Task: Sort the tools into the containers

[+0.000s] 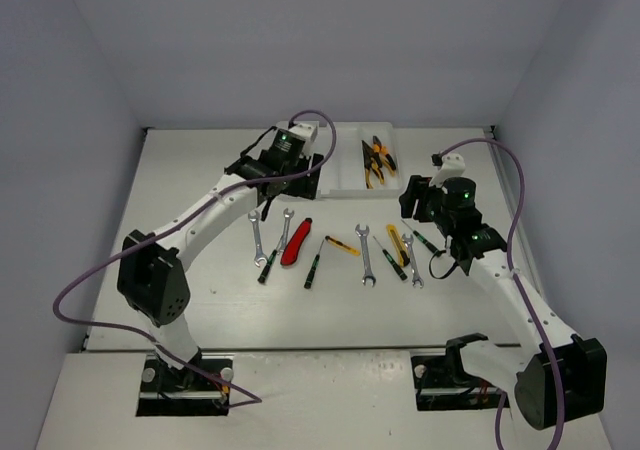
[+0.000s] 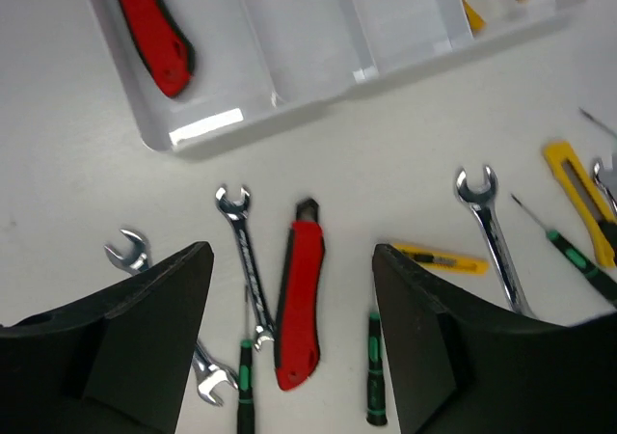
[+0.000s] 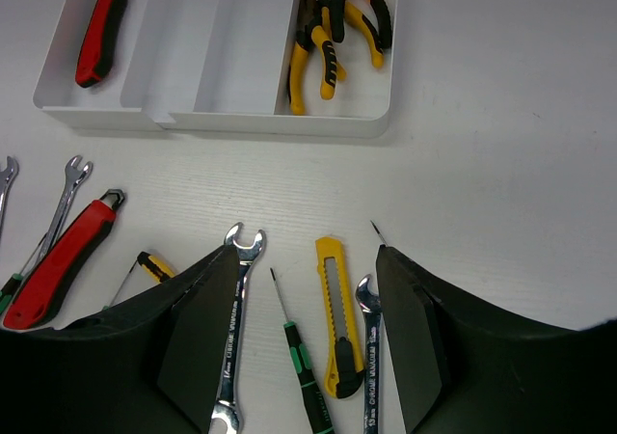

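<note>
Picking next: the red utility cutter with a black tip (image 2: 299, 304), lying on the white worktop (image 2: 405, 145) right under my left hand (image 2: 291, 256); that is my guess at the step.
Grip state: the fingers are partly open and hold nothing.
Approach: I would come straight down with a finger on each long side of the cutter, at mid-length, and close gently.
Hazard: a silver open-end wrench (image 2: 246, 260) and a thin black-green screwdriver (image 2: 246, 391) lie just beside the cutter; I could nudge or pinch them.
Other arm: my right hand (image 3: 308, 256) is partly open too, empty, above a yellow snap-blade cutter (image 3: 337, 328).
Loose tools: in a rough row on the worktop, on the near side of the tray.
Containers: a translucent white plastic tray (image 3: 280, 122) with four long slots.
One end slot: a second red cutter (image 3: 101, 31), alone.
Two middle slots: bare.
Other end slot: yellow- and orange-handled pliers (image 3: 333, 29), piled together.
Destination: likely the slot with the matching red cutter.
</note>
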You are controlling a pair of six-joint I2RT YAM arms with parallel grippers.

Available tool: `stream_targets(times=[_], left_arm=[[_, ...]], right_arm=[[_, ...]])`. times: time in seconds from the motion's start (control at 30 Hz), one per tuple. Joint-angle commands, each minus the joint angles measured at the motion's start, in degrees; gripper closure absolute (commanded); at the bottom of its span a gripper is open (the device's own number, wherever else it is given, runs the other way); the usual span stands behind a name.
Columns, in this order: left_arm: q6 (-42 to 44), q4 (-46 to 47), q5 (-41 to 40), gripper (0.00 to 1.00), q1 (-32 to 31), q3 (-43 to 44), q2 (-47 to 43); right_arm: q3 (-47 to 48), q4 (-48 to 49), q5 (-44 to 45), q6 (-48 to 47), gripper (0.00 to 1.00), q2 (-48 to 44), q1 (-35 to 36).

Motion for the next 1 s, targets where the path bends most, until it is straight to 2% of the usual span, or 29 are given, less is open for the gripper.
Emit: stream_targets(times=[0.0,0.13,0.33,0.6,0.8,0.97], left_arm=[[-2.17,0.11,0.73,0.37,-1.84,-8.01,-2.79],[-1.56,0.2,1.58,0.37,-3.08,-12.17,-1.16],[1.01,-0.23,3.17,0.37,-3.53,-12.81,2.85],[-0.03,0.11,3.14,0.38,-3.94,-12.37,8.39],[-0.07,0.11,-0.68,0.5,-6.13,-11.97,9.5],[-0.14,0.11,-2.05,0.78,-6.63,-11.76,9.53]], right_arm=[[0.39,4.05,1.08,0.15,0.43,-1.08,0.24],[0.29,4.07,0.91,0.22,0.43,-1.05,0.24],[0.37,4.07,0.29,0.38,0.43,-0.86,0.24],[0.37,4.07,0.11,0.48,0.43,-0.44,0.32],[0.45,4.07,0.12,0.49,0.43,-0.25,0.32],[0.37,4.07,0.34,0.57,0.43,-0.38,0.32]])
